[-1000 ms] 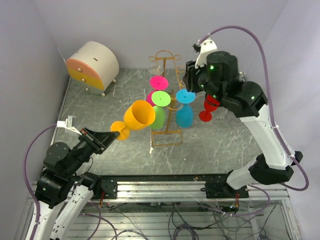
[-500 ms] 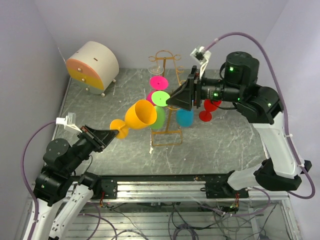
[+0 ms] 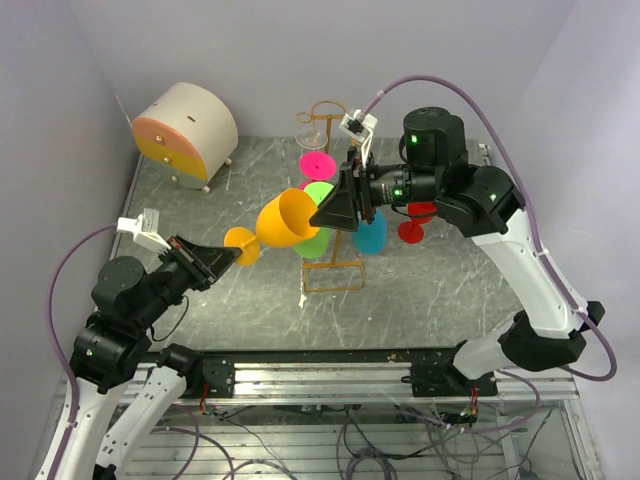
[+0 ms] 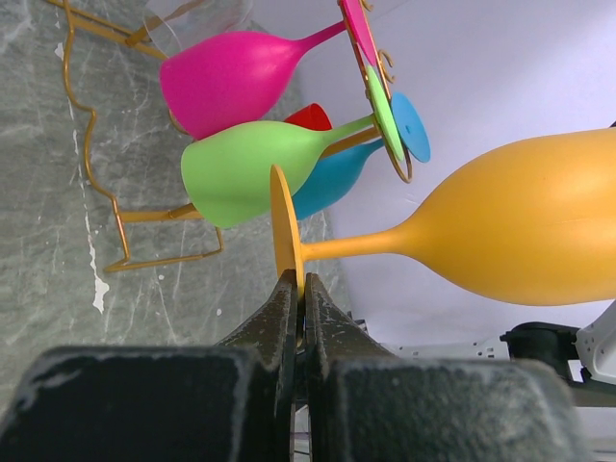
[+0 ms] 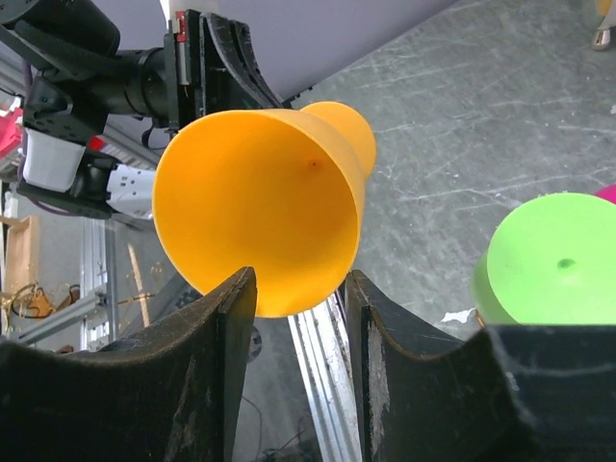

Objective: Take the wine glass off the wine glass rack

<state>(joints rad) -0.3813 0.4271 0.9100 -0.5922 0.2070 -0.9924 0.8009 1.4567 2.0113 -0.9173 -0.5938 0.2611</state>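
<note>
While my left jaws [image 3: 226,256] pinch the orange wine glass [image 3: 284,219] by its foot, it hangs clear on the near side of the wine glass rack [image 4: 154,213] | stem roughly level, bowl mouth aimed rackward | my right jaws [image 5: 298,281] gape at its rim, gripping nothing.

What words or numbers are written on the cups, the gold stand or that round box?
None: no word, number or sign can be read in any view.
The orange wine glass, green wine glass, pink wine glass, wine glass rack and round drawer box are all plain.
</note>
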